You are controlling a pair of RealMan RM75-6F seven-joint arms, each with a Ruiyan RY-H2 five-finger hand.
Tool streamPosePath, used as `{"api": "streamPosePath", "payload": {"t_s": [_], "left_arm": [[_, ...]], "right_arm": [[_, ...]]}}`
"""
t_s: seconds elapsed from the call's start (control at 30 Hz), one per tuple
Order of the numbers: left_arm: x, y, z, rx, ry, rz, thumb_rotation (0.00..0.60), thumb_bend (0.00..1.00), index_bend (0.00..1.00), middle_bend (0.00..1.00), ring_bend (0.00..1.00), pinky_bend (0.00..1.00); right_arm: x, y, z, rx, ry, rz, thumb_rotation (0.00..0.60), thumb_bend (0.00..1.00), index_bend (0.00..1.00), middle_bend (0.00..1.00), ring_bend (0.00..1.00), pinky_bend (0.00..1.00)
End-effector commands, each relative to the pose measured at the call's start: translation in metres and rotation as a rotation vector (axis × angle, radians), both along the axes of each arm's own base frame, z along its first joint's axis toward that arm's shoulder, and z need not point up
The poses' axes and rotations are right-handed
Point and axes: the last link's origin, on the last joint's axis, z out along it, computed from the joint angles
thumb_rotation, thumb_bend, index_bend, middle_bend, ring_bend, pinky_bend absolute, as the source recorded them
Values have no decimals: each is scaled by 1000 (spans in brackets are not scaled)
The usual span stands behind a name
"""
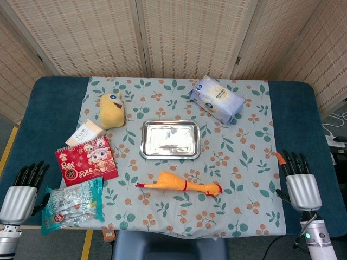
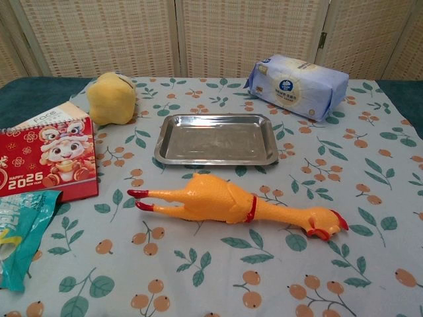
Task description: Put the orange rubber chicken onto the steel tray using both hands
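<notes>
The orange rubber chicken (image 1: 179,184) (image 2: 231,203) lies lengthwise on the floral cloth, red feet to the left, red-combed head to the right. Just behind it sits the steel tray (image 1: 147,149) (image 2: 165,142), which holds nothing. My left hand (image 1: 21,192) hovers over the table's front left corner, fingers apart and holding nothing, far from the chicken. At the front right edge my right hand (image 1: 300,181) also hovers with fingers spread and nothing in it. Neither hand shows in the chest view.
A yellow plush toy (image 1: 111,110) (image 2: 112,98) and a white box (image 1: 85,132) stand left of the tray. A red 2026 calendar (image 1: 85,161) (image 2: 46,165) and a snack bag (image 1: 73,205) lie at front left. A blue tissue pack (image 1: 218,99) (image 2: 297,86) sits at back right.
</notes>
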Motion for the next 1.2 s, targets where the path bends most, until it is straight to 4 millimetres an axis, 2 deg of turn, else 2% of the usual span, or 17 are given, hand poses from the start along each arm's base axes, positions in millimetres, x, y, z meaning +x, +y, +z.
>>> {"api": "streamPosePath", "payload": {"t_s": [0.03,0.23,0.43,0.7,0.83,1.0,1.2], "left_arm": [[0,0,0,0,-1,0,600,391,0,0,0,72],[0,-3,2,2,-14,3,600,390,0,0,0,73],[-1,-1,5,5,-19,0,600,390,0,0,0,73],[-1,1,1,2,-11,3,600,390,0,0,0,76],[-1,0,4,3,-20,5,600,389,0,0,0,77],[-3,-2,12,18,-43,8,600,390,0,0,0,78],[-5,-2,18,28,-63,13,600,390,0,0,0,80]], "right_arm": [[-1,-1,-1,5,4,-10,600,69,0,0,0,0],[6,5,-9,37,-33,-14,600,69,0,0,0,0],[27,-3,-49,157,-119,17,600,70,2,0,0,0],[83,-36,-107,275,-153,73,600,71,237,102,6,34],[106,-42,-134,313,-176,85,600,107,334,141,27,37],[128,-46,-158,345,-190,82,600,119,356,151,33,38],[141,-48,-183,397,-201,53,600,161,372,156,42,49]]}}
